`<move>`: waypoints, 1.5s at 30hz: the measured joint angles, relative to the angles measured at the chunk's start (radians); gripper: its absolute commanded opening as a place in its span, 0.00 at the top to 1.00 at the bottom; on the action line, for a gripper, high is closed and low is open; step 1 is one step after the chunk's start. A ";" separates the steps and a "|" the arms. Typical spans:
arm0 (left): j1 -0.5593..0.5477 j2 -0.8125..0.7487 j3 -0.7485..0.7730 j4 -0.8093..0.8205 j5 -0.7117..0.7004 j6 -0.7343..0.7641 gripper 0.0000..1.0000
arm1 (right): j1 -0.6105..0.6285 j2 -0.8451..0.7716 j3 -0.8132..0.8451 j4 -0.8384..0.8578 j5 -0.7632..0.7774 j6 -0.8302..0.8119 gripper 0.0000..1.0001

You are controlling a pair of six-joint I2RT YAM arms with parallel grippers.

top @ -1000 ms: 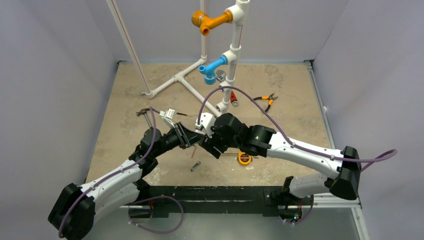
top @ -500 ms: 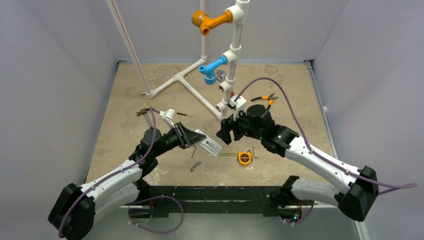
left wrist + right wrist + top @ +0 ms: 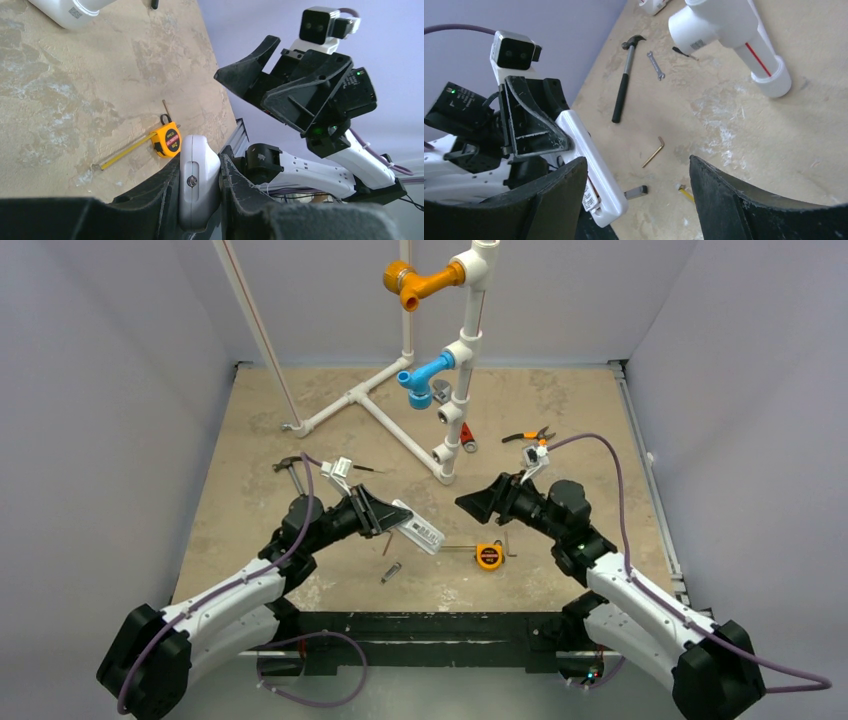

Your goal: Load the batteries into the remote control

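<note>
From above, the left gripper (image 3: pixel 388 516) is clamped tight on one end of the white remote control (image 3: pixel 422 532), holding it tilted above the table (image 3: pixel 250 440). The right gripper (image 3: pixel 476 502) stands spread wide and empty, near the remote but apart from it. In the left wrist view the remote is pinched between both fingers (image 3: pixel 160 195), with a tape measure (image 3: pixel 168 141) lying on the table beyond. In the right wrist view the spread jaws hold nothing, and what the remote's bay holds cannot be told.

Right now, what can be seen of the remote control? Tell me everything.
The remote control is a slim white bar of smooth plastic with rounded corners. The left pincer clamps one end between its two fingers; the rest juts out free, tilted, raised off the table. A printed label shows on its upward face, and a small screw sits in the narrow side seen from the left wrist. Nothing else touches it.
</note>
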 measured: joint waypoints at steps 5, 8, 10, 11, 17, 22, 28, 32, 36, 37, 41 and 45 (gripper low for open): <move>0.000 0.013 0.007 0.007 0.006 -0.007 1.00 | -0.014 0.002 -0.092 0.156 -0.068 0.146 0.23; 0.000 0.035 0.011 0.027 0.014 -0.011 1.00 | -0.014 -0.008 -0.129 0.243 -0.069 0.187 0.20; 0.000 0.045 0.013 0.038 0.019 -0.015 1.00 | -0.014 -0.010 -0.156 0.283 -0.069 0.201 0.18; 0.000 0.046 0.013 0.043 0.022 -0.016 1.00 | -0.014 -0.006 -0.167 0.299 -0.069 0.205 0.16; 0.000 0.045 0.020 0.047 0.026 -0.017 1.00 | -0.014 0.018 -0.249 0.390 -0.056 0.216 0.02; 0.000 0.022 0.021 0.037 0.026 -0.017 1.00 | -0.014 -0.031 -0.195 0.183 0.016 0.153 0.01; 0.000 0.010 0.022 0.035 0.026 -0.016 1.00 | -0.014 -0.062 -0.117 0.057 0.047 0.083 0.03; 0.000 0.010 0.022 0.036 0.026 -0.016 1.00 | -0.014 -0.043 -0.090 0.051 0.016 0.071 0.06; 0.000 0.010 0.022 0.036 0.026 -0.017 1.00 | -0.011 0.007 -0.060 0.061 -0.045 0.071 0.08; 0.000 0.010 0.022 0.036 0.026 -0.017 1.00 | -0.007 0.018 -0.052 0.063 -0.060 0.070 0.09; 0.000 0.010 0.022 0.036 0.026 -0.017 1.00 | 0.035 0.060 -0.006 0.062 -0.106 0.051 0.12; 0.000 0.010 0.022 0.036 0.026 -0.016 1.00 | 0.114 0.097 0.038 0.062 -0.118 0.019 0.19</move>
